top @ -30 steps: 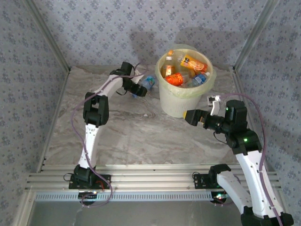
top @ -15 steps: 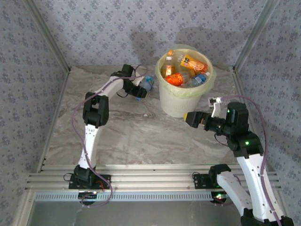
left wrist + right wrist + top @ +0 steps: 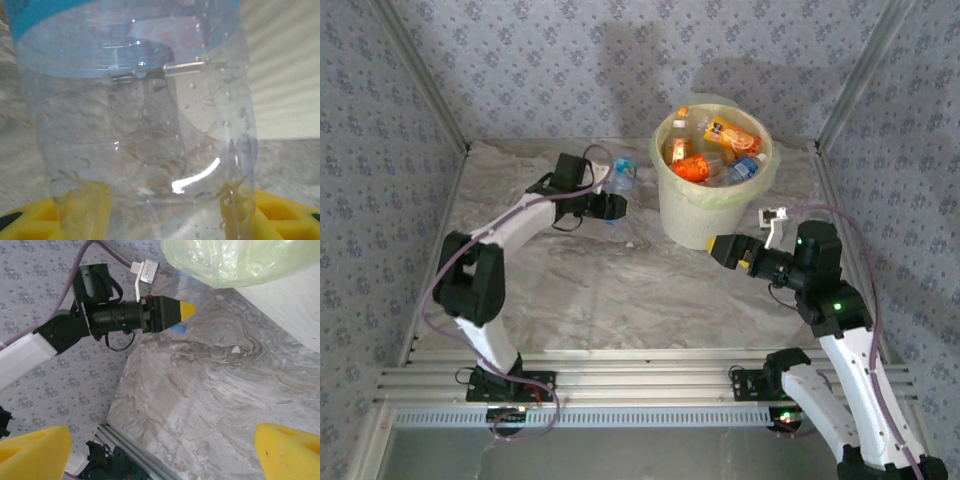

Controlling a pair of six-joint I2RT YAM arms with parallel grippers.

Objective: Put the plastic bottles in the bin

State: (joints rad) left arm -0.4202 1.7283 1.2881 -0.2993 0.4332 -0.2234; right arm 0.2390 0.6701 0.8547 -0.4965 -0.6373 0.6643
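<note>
We are pinching a clear, blue-labelled bottle [image 3: 621,180] in our left end effector [image 3: 614,206], just left of the bin [image 3: 692,222]. Our right end effector [image 3: 724,250] is hanging spread beside the bin.

The left end effector [image 3: 612,207] has snapped shut on the blue-labelled bottle [image 3: 620,182] — tipped upright now, elbow [image 3: 470,285] swung out left.

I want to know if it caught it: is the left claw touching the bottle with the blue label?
Touching. The left wrist view shows the bottle gripped between the left claw's yellow fingers, its clear sides pressed against both.
</note>
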